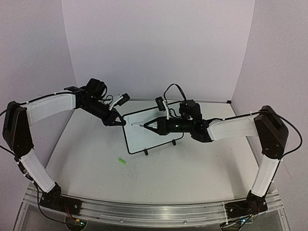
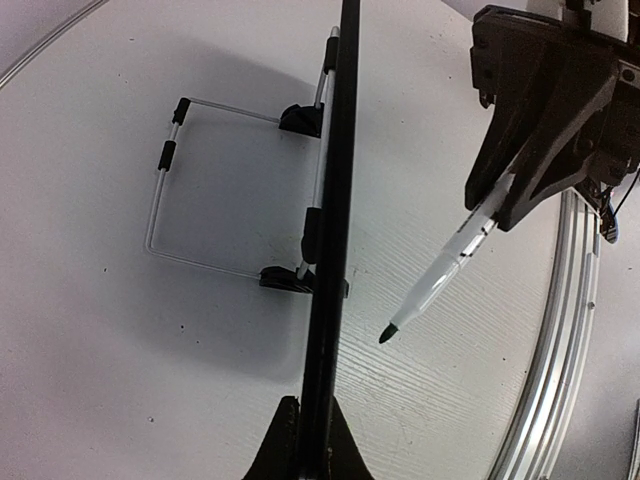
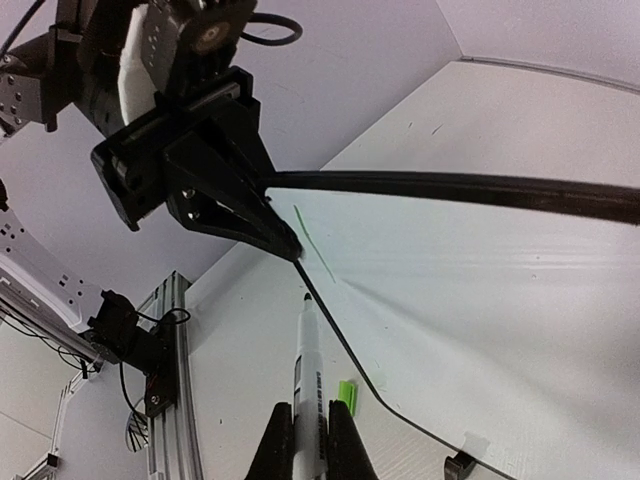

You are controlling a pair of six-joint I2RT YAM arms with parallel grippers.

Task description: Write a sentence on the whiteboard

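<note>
A white table [image 1: 192, 178] spreads beneath two robot arms bolted to an aluminium rail [image 1: 154, 211] at its near edge. The left arm [image 1: 48, 106] and the right arm [image 1: 231, 127] both reach in toward the middle. Between them the whiteboard [image 1: 154, 137] stands near the centre of the table, propped on small black feet [image 1: 146, 152] and a wire stand [image 2: 160, 190] behind it. The left gripper [image 3: 285, 240] pinches the black frame at the board's upper left corner, fingers pressed together on its edge. The right gripper [image 2: 497, 205], facing the writing side, has its fingers closed on the barrel of a white marker [image 2: 445, 272]. The marker's dark tip points at the board near that same corner, and the left wrist view shows it just short of the surface. A green cap [image 1: 121, 161] lies on the table in front of the board, apart from it. One short slanted green stroke [image 3: 314, 238] marks the board just beside the left gripper's fingertips.
</note>
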